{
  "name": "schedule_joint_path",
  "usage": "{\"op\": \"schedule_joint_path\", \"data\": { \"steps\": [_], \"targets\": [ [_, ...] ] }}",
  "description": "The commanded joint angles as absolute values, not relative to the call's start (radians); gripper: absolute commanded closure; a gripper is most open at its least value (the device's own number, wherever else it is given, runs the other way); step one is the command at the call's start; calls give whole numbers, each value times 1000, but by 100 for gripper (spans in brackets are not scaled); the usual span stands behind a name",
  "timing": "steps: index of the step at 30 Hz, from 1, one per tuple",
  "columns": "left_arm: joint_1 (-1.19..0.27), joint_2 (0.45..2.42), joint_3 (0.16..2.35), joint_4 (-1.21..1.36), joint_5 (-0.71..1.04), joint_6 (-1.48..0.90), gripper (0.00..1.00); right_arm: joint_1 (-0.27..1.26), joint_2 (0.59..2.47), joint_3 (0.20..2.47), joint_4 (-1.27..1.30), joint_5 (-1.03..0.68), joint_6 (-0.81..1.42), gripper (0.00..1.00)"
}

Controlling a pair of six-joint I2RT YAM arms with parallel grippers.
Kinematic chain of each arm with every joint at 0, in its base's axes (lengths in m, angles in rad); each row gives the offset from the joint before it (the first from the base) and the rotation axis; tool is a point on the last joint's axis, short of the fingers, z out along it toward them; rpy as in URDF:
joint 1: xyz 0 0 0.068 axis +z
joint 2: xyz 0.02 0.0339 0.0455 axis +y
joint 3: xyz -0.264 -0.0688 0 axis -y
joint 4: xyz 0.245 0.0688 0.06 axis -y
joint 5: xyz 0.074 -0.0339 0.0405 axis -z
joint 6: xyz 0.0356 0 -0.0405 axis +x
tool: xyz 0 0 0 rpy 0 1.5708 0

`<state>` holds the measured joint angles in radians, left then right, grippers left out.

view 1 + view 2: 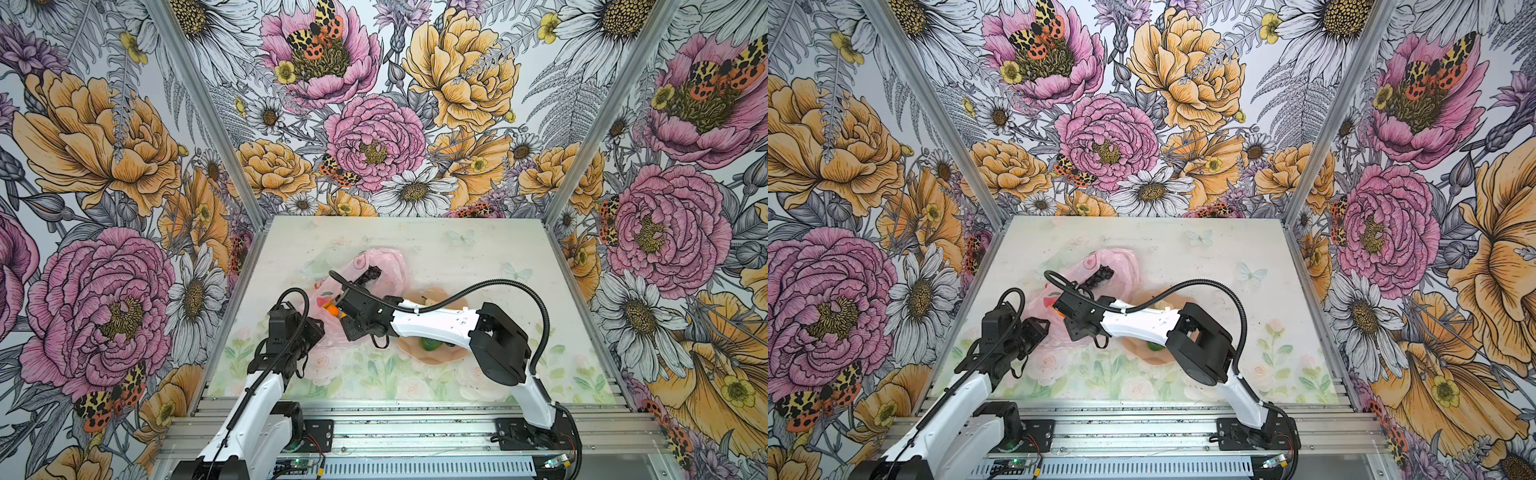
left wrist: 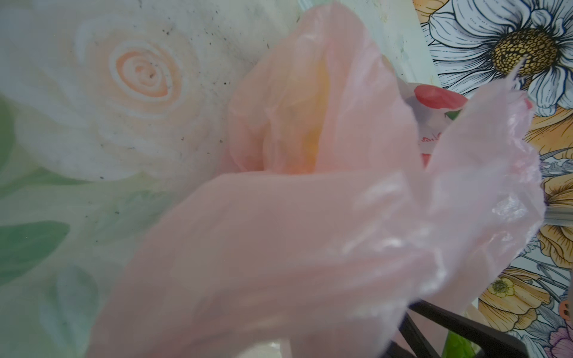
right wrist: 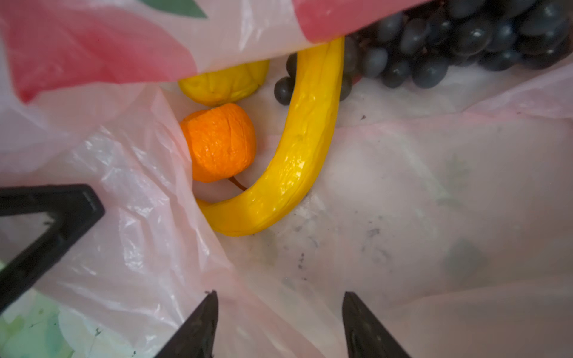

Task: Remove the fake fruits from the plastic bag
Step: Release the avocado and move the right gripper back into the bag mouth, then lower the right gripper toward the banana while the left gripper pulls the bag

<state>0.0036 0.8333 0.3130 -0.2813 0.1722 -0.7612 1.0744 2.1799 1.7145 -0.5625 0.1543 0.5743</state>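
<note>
4 fake fruits [image 1: 332, 311] left inside the plastic bag [image 1: 386, 266], mid-table: banana [image 3: 310, 139], orange [image 3: 220, 142], lemon [image 3: 226, 82], grape bunch [image 3: 465, 40]. At least 1 green fruit [image 1: 428, 344] already out, lying in the peach dish [image 1: 440, 359] beside the bag, partly under the right arm [image 1: 432, 326]. Right gripper [image 3: 279, 325] empty, fingers apart, aimed into the bag mouth. Left gripper [image 1: 313, 328] at bag's near edge, film-covered; cannot tell its fingers' state

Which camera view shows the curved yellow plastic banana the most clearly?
The right wrist view: the curved yellow plastic banana lies bare inside the thin pink plastic bag, most of its curve visible. In both top views the right arm covers that spot. The left wrist view gives only a blurred yellowish glow through the bag.
</note>
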Motion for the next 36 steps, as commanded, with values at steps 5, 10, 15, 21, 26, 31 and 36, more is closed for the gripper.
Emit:
{"op": "schedule_joint_path", "data": {
  "steps": [5, 10, 15, 21, 26, 31, 36],
  "targets": [
    [17, 891, 419, -256, 237, -704, 35, 1106, 2245, 1744, -530, 111, 563, 37],
    [0, 955, 461, -252, 195, -687, 22, 1113, 2255, 1743, -517, 100, 564, 38],
    [0, 1087, 488, -207, 163, -680, 19, 1113, 2246, 1731, -511, 100, 567, 38],
    [1, 1196, 512, -144, 143, -679, 31, 1115, 2229, 1690, -501, 111, 575, 38],
    [13, 1202, 517, -102, 153, -692, 52, 1109, 2217, 1652, -492, 130, 590, 38],
    [-16, 1159, 544, -127, 107, -667, 75, 1087, 2195, 1617, -480, 137, 603, 39],
    [-131, 1107, 589, -163, 28, -598, 96, 1047, 2145, 1563, -443, 129, 615, 38]
  ]
}}
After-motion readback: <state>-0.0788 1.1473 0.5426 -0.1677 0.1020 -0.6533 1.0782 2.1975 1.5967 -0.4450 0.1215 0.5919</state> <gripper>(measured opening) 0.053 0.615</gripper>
